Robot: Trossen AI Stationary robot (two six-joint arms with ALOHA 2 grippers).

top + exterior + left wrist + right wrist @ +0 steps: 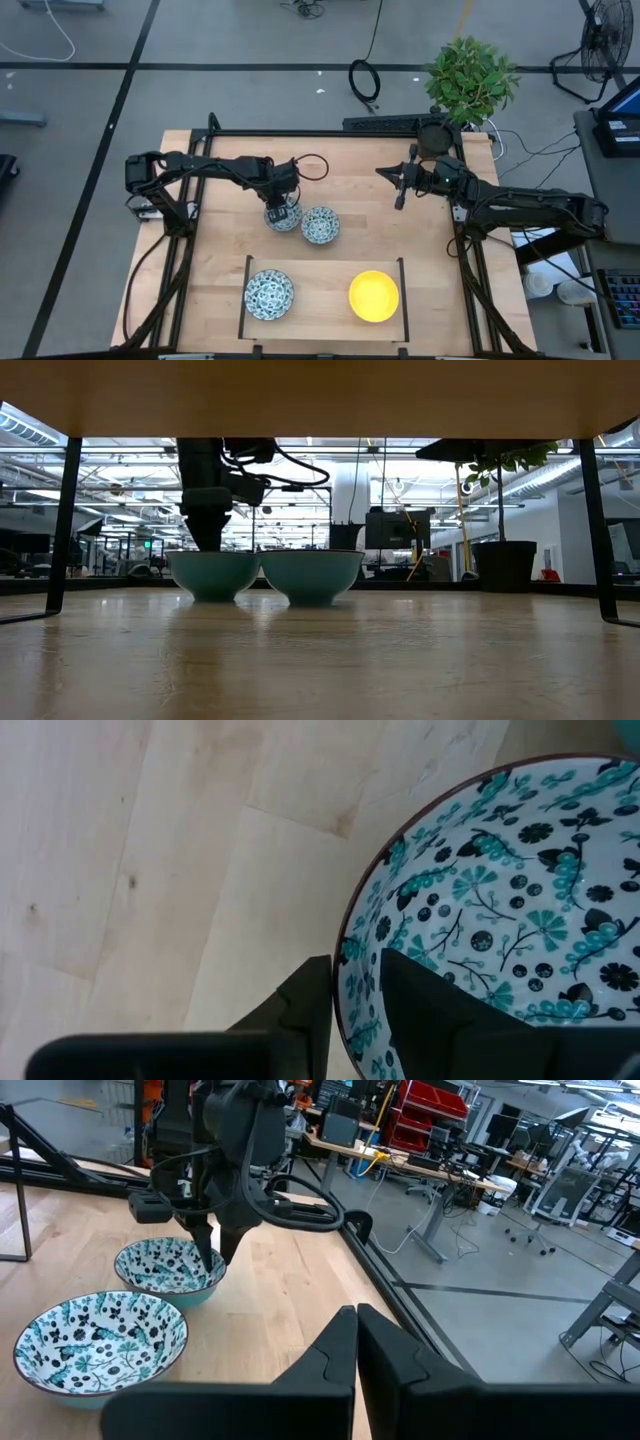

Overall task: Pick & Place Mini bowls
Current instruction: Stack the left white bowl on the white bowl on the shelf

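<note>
Left gripper (pixel 281 207) is down on the rim of a patterned bowl (pixel 283 216) at mid-table — one finger (pixel 440 1020) inside, one outside, not yet clamped on the wall; the bowl rests on the table (pixel 220 250). A second patterned bowl (pixel 320 225) sits just beside it on the right. Nearer, a framed tray (pixel 249 262) holds a third patterned bowl (pixel 269 294) at left and a yellow bowl (pixel 374 296) at right. Right gripper (pixel 401 192) hangs at far right — fingers closed, empty.

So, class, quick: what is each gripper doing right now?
Left gripper: fingers part open astride the rim of a patterned bowl.
Right gripper: shut, empty.
</note>
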